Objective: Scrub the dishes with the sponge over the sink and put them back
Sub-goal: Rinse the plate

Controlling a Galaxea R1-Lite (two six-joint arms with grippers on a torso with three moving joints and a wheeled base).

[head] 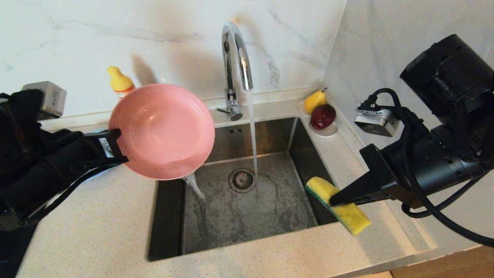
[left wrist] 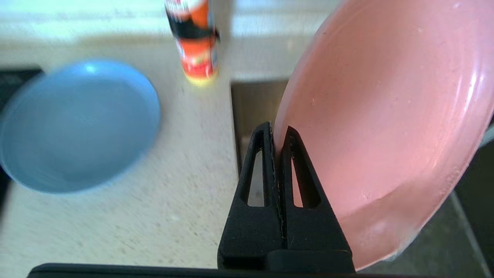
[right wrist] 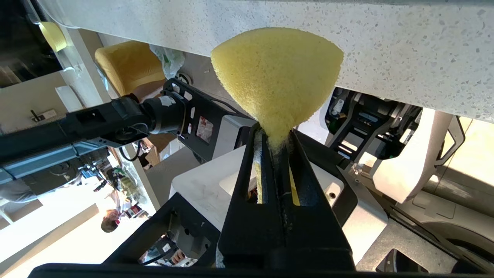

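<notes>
Left gripper (head: 122,148), fingers clamped on the rim of the pink plate (head: 164,131), tilted at the sink's (head: 270,139) ten o'clock corner, spilling water. Right gripper (head: 332,200), fingers pinching the yellow sponge (head: 349,214), at the sink's four o'clock edge. Blue-grey plate (left wrist: 77,123) on the worktop (head: 96,231). Faucet (head: 235,58) running at twelve o'clock.
</notes>
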